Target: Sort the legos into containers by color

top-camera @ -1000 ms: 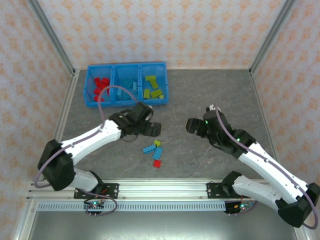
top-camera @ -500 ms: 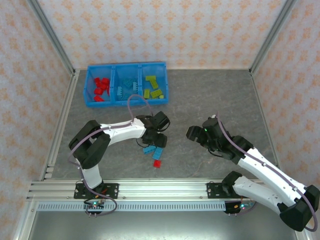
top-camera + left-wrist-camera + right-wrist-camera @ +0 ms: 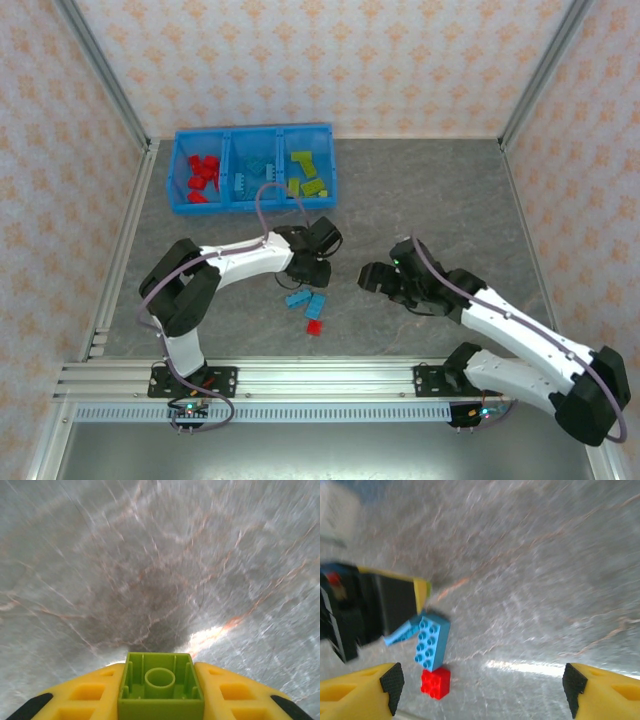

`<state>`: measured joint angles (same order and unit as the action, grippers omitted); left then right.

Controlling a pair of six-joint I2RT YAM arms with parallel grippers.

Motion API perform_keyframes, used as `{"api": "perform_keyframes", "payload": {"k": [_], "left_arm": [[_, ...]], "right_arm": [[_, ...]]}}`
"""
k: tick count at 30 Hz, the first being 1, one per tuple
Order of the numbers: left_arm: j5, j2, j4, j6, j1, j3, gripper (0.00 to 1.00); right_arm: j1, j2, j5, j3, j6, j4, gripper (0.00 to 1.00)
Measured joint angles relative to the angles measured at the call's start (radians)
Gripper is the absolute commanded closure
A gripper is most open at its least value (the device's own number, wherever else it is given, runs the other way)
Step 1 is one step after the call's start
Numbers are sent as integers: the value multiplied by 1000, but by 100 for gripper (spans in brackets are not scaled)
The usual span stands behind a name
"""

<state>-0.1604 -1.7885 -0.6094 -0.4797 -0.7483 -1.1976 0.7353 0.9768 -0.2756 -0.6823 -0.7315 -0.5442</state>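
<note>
A lime green lego sits between the yellow fingers of my left gripper, hollow underside facing the camera, above bare table. In the top view the left gripper hovers just behind the loose legos. Two light blue legos and a red lego lie on the table. My right gripper stands open to their right. In the right wrist view the blue lego and the red lego lie near the left finger of the right gripper.
The blue tray of containers stands at the back left: red legos in its left compartment, light blue ones in the middle, green ones on the right. Metal frame posts and patterned walls bound the table.
My left arm reached to the loose pile and its gripper shut on the green lego, which is gone from the table. The right gripper moved left toward the pile, staying open.
</note>
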Motion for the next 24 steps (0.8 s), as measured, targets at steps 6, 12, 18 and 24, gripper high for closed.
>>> {"api": "perform_keyframes", "payload": {"k": [6, 12, 18, 24], "left_arm": [[82, 10, -24, 56, 122, -190, 68], [285, -150, -13, 136, 224, -556, 66], [360, -459, -15, 206, 265, -931, 51], [377, -614, -103, 240, 271, -1128, 34]], "right_arm": [[39, 84, -23, -34, 15, 16, 15], [39, 82, 37, -58, 17, 13, 15], [39, 36, 87, -60, 1, -20, 16], [39, -37, 146, -60, -9, -57, 15]]}}
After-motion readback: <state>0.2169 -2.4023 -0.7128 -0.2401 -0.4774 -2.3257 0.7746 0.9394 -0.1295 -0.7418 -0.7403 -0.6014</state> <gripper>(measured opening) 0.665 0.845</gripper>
